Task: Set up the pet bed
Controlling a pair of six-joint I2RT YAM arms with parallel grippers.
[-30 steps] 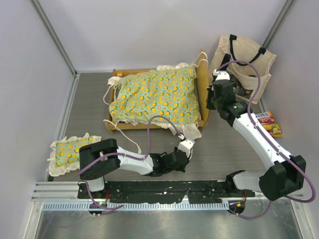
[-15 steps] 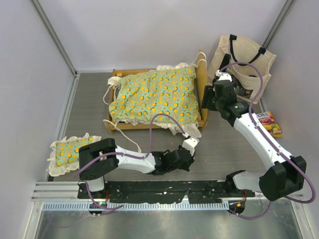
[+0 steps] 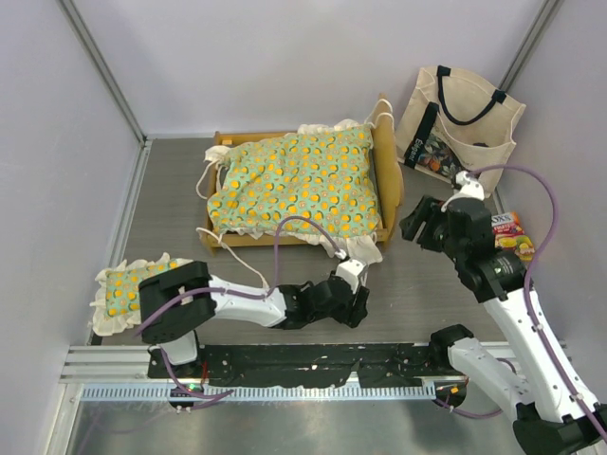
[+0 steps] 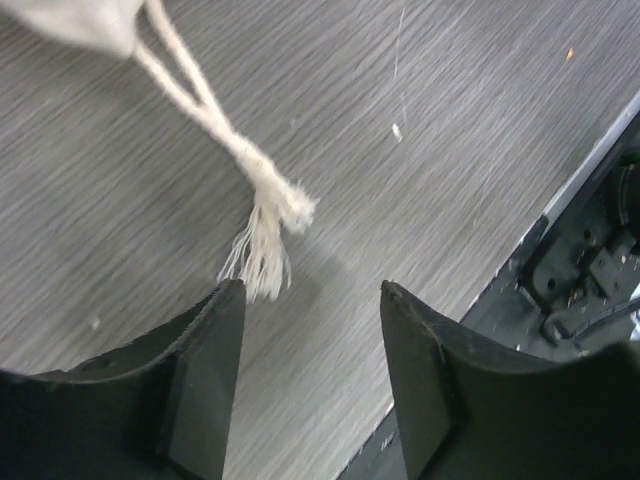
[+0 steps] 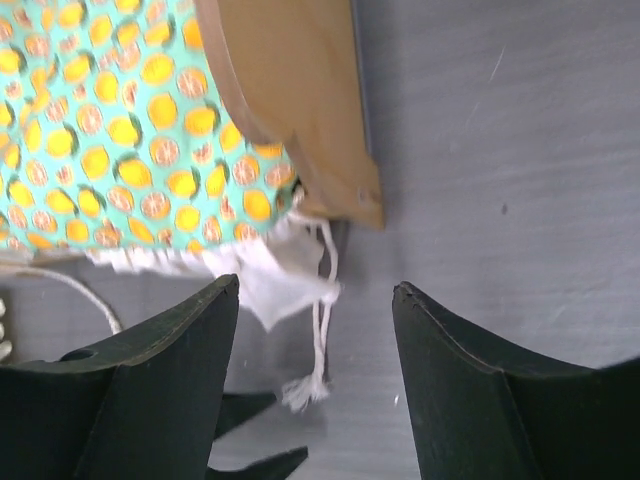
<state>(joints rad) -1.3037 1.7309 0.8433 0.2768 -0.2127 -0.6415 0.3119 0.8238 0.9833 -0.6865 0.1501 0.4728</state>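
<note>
At table's far centre, the pet bed (image 3: 248,238) sits w/ cushion (image 3: 299,180) laid on it. Left pincer (image 4: 312,300) spread, empty, just by a frayed tie (image 4: 262,190); right pincer (image 5: 315,300) spread, empty, nr headboard (image 5: 290,90). Step looks like tidying ties; next needs pinching that cord.

Right fingers (image 5: 150,400) have backed off the headboard (image 5: 300,100); left fingers (image 4: 200,390) (now parted) dropped the tie (image 4: 265,195).

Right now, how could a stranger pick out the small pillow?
Find the wooden pet bed at the table's back. Come forward to the left arm's base: the small pillow lies beside it. It shares the mattress print but is far smaller and outside the frame.
</note>
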